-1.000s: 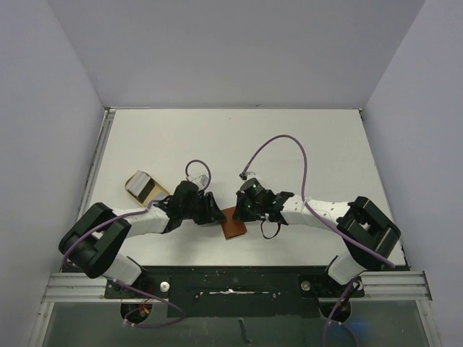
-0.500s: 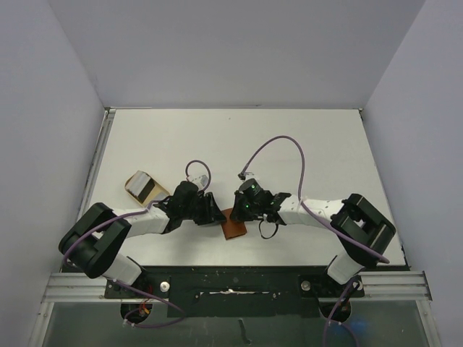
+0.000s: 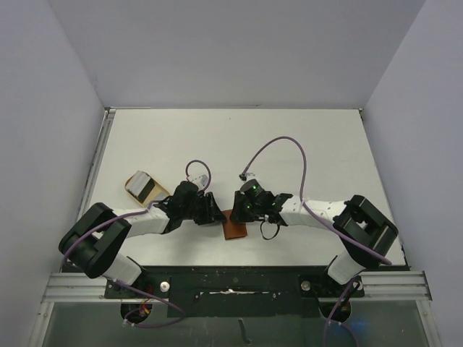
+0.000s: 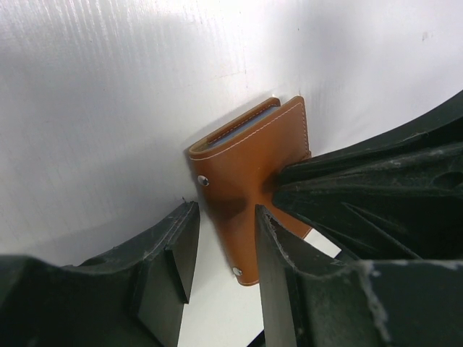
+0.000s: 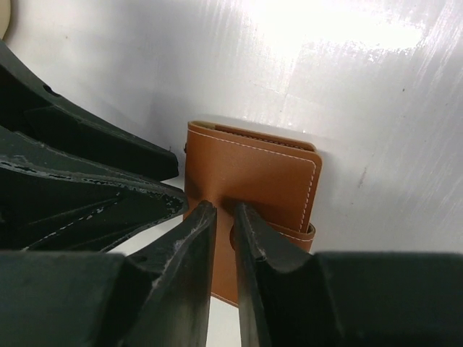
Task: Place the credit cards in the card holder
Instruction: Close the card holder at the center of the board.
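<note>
Seen from above, the folded card holder [image 3: 234, 227] lies between the left gripper [image 3: 215, 215] and the right gripper [image 3: 237, 214], equally near both; in the left wrist view its long axis runs away between that claw's spread jaws; in the right wrist view those jaws stand barely apart, tips on its top face.

Bright overhead light, with glare on the table [image 5: 347, 43] in wrist views.

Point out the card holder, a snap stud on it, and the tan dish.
card holder [image 4: 249, 163], left wrist view, middle of brown cover.
snap stud [image 4: 203, 180], left wrist view, its metal head.
tan dish [image 3: 136, 176], top view, its far rim.
</note>
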